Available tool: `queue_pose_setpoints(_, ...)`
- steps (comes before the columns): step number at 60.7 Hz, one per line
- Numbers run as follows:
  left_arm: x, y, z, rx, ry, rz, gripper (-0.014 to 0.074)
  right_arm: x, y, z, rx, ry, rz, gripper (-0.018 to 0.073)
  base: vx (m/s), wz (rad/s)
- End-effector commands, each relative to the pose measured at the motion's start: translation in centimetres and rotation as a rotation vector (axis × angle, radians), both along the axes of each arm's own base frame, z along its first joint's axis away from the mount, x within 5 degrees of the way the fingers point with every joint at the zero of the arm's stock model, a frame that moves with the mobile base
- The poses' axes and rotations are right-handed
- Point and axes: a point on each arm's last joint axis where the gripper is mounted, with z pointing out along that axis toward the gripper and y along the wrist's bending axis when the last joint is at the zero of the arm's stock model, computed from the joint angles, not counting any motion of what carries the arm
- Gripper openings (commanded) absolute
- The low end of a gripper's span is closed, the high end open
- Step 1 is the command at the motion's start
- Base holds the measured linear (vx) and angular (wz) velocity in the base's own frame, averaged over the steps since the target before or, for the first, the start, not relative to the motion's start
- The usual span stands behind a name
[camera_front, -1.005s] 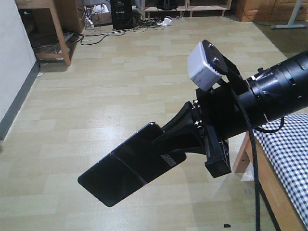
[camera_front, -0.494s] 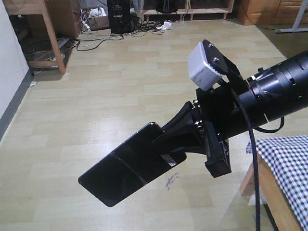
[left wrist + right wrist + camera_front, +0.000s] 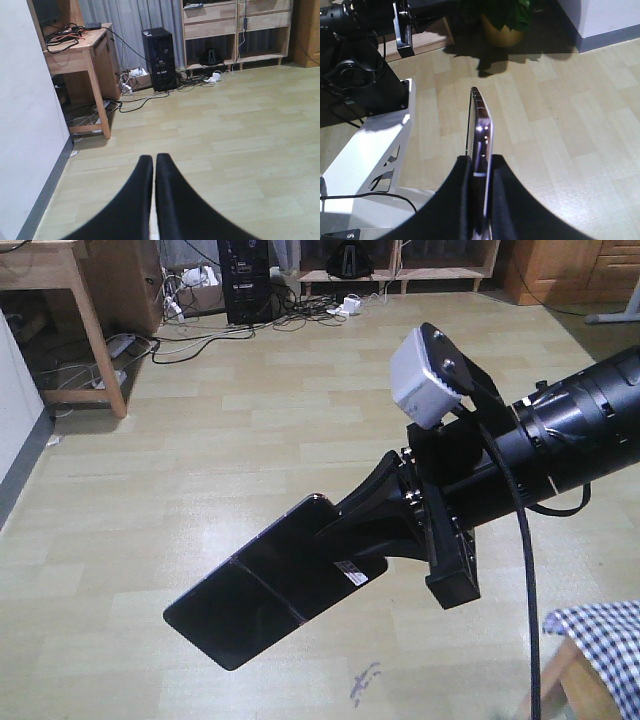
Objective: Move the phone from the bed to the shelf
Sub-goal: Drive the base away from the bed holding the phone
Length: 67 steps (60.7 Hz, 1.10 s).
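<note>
Pale plank floor [image 3: 180, 460] runs out to the far wall. There a wooden tabletop [image 3: 75, 42] strewn with cables stands against the white wall, with a black computer tower [image 3: 160, 57] and the pale-wood shelf [image 3: 235, 30] next along and cords tangled at their feet. The right end effector [image 3: 345, 532] pinches the phone [image 3: 250, 600] by its sticker end, so the glossy slab juts down and left in mid-air over the floor. It hangs apart from the bed [image 3: 600, 625], whose checked corner shows at the lower right, while the left end effector [image 3: 153, 160] has its fingers pressed nearly together on nothing. Open floor lies all round the phone, and the shelf is well apart across the room.
</note>
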Motion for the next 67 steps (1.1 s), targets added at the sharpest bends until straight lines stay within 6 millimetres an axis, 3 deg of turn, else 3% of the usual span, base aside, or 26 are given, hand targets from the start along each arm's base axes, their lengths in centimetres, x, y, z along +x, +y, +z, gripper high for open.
queue_pose_setpoints(1,-0.13,-0.03,1.48,-0.010,-0.109,-0.004,0.0001,-1.29,0.04,2.12,0.086,0.002,0.046,-0.0002,0.39,0.05)
queue_pose_setpoints(67,-0.13,-0.03,1.48,-0.010,-0.109,-0.004,0.0001,-1.29,0.04,2.12,0.086,0.002,0.046,-0.0002,0.36,-0.05)
